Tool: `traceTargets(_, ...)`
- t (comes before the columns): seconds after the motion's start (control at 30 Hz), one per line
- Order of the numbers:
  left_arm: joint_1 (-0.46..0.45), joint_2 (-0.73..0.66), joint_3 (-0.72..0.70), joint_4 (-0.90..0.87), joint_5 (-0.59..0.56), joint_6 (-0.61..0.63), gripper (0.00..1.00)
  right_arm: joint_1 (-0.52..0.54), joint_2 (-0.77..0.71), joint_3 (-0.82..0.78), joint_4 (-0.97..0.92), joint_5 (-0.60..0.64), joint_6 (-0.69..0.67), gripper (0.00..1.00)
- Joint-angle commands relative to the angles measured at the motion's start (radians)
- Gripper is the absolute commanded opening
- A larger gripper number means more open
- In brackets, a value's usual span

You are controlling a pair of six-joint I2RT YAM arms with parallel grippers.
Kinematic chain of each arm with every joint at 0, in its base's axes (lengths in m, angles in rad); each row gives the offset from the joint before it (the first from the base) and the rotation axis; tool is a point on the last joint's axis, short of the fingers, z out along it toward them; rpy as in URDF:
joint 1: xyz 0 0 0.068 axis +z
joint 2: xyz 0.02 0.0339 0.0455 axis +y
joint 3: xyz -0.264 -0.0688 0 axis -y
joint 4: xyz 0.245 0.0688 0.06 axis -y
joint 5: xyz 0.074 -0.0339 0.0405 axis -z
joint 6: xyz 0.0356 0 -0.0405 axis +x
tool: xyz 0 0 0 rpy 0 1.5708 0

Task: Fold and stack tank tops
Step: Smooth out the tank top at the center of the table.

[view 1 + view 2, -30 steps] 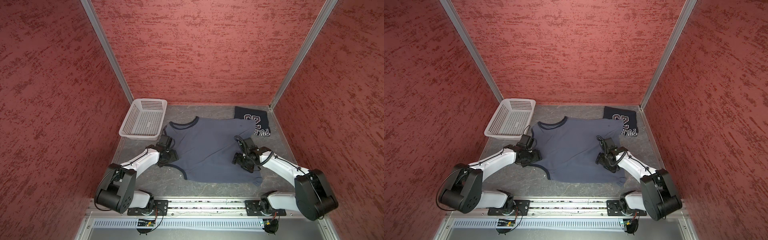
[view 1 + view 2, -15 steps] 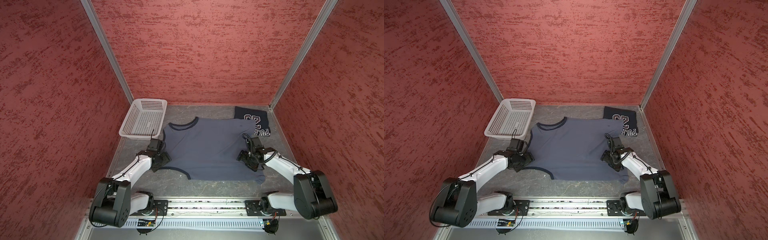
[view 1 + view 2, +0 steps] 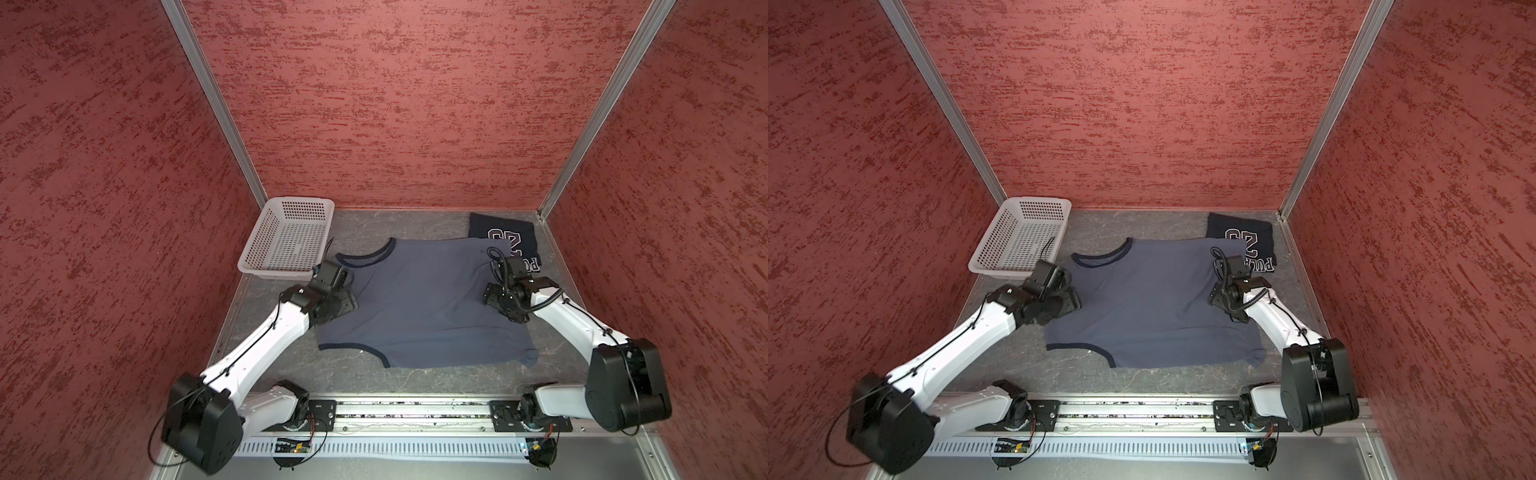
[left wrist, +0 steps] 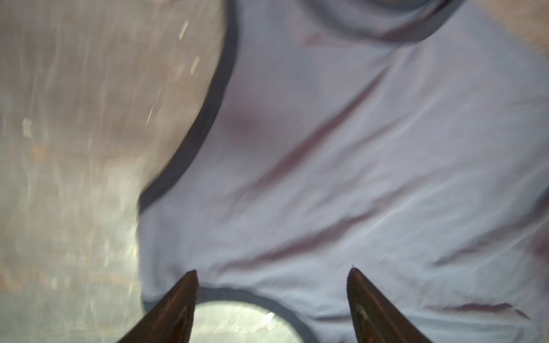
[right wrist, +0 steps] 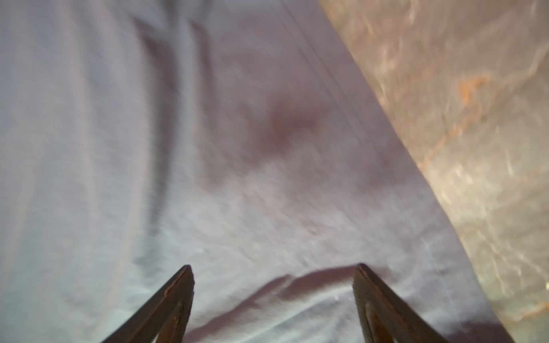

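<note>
Both arms rose over the last second. Jaws of left gripper (image 4: 273, 271) and right gripper (image 5: 273, 267) are spread wide with nothing between; slate blue-grey tank top with navy trim (image 3: 424, 307) lies flat beneath both. Wrist views show armhole trim and hem. Only top views show folded dark navy lettered tank top (image 3: 505, 235) far right and white perforated plastic basket (image 3: 286, 237) far left.
</note>
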Motion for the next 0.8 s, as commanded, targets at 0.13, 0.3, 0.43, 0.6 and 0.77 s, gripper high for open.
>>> traceTargets(0.13,0.061,0.439,0.423,-0.019,-0.092,0.195,0.66,-0.004,-0.032,-0.011,0.062,-0.049,-0.022,0.85)
traceTargets(0.3,0.119,0.665,0.646,-0.089,-0.1,0.177,0.61,-0.003,-0.036,-0.055,0.106,-0.075,-0.016,0.85)
traceTargets(0.43,0.162,0.788,0.746,-0.119,-0.118,0.142,0.58,-0.003,-0.034,-0.077,0.124,-0.088,-0.016,0.84)
traceTargets(0.6,0.18,0.885,0.814,-0.134,-0.149,0.125,0.53,-0.004,-0.031,-0.097,0.145,-0.101,-0.014,0.84)
traceTargets(0.77,0.188,0.948,0.85,-0.138,-0.19,0.109,0.47,-0.004,-0.017,-0.107,0.154,-0.108,-0.017,0.84)
